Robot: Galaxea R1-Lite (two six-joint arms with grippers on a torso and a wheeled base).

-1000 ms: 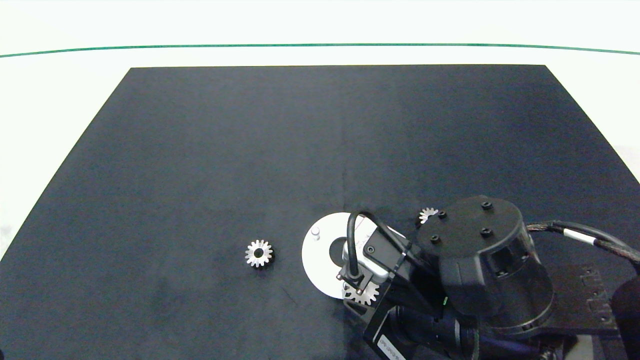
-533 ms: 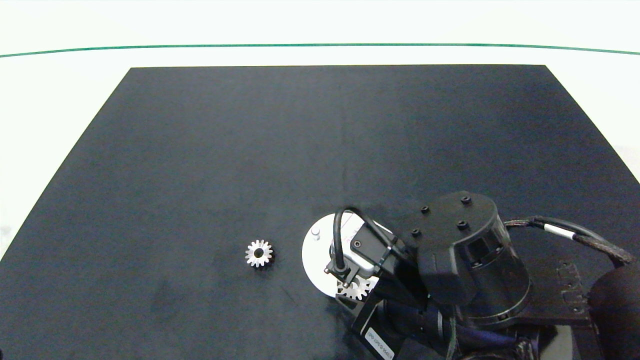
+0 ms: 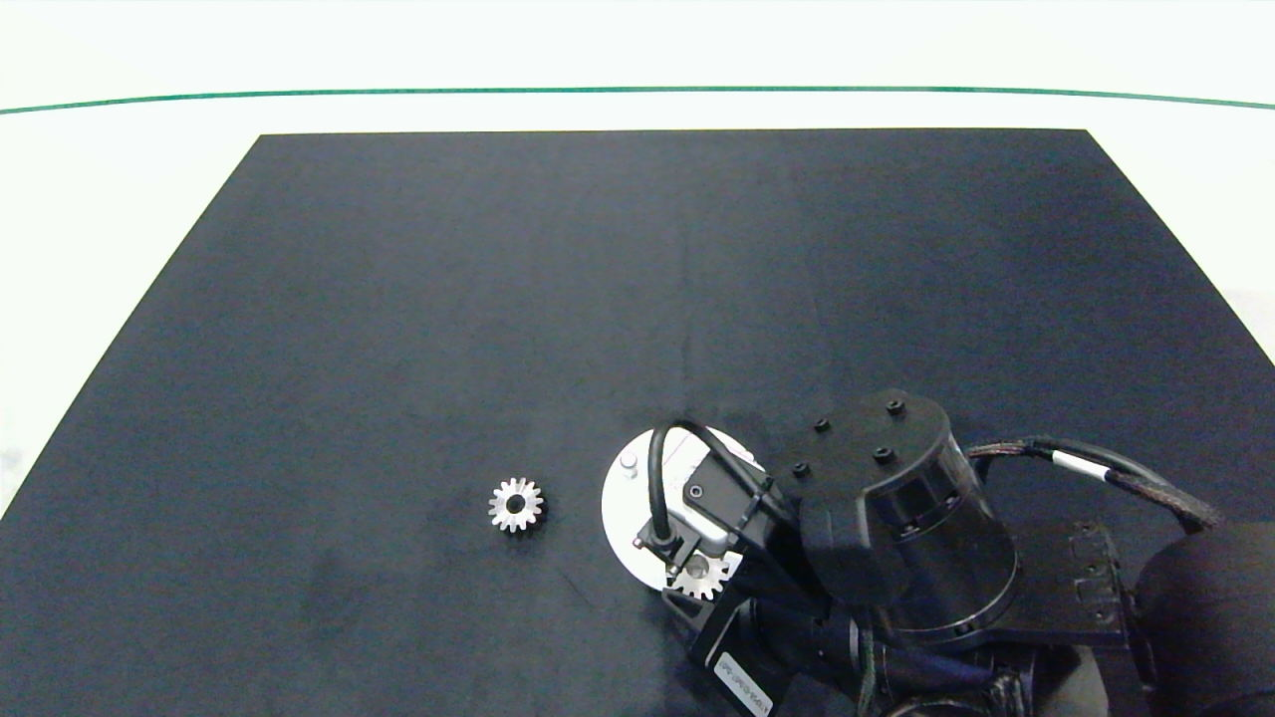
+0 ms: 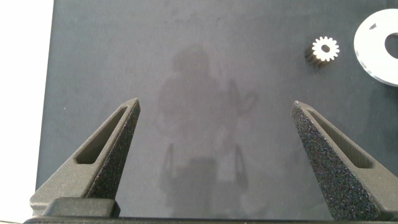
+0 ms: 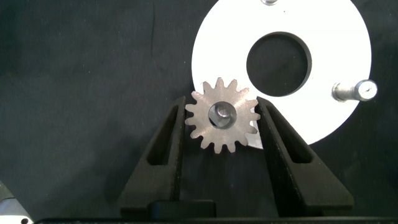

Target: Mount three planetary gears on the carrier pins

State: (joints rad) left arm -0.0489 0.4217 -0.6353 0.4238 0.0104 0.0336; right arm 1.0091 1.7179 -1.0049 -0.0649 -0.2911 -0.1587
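The white disc (image 5: 336, 37) lies on the black mat, partly under my right arm in the head view (image 3: 620, 503). One bare carrier pin (image 5: 354, 91) stands at its rim and another (image 3: 629, 462) at the far side. My right gripper (image 5: 221, 103) is shut on a silvery planetary gear (image 5: 222, 116) at the disc's near edge, and a grey pin end shows in the gear's centre hole. A second gear (image 3: 515, 505) lies flat on the mat left of the disc. My left gripper (image 4: 215, 101) hangs open over bare mat, out of the head view.
The black mat (image 3: 637, 279) covers most of the white table, with a green line along the far side. My right arm (image 3: 896, 528) fills the near right corner. The left wrist view shows the loose gear (image 4: 324, 48) and the disc's edge (image 4: 373, 53).
My right arm has moved left with the gear in its fingers, bringing it in over the disc's near edge. The arm now hides a gear that lay behind it.
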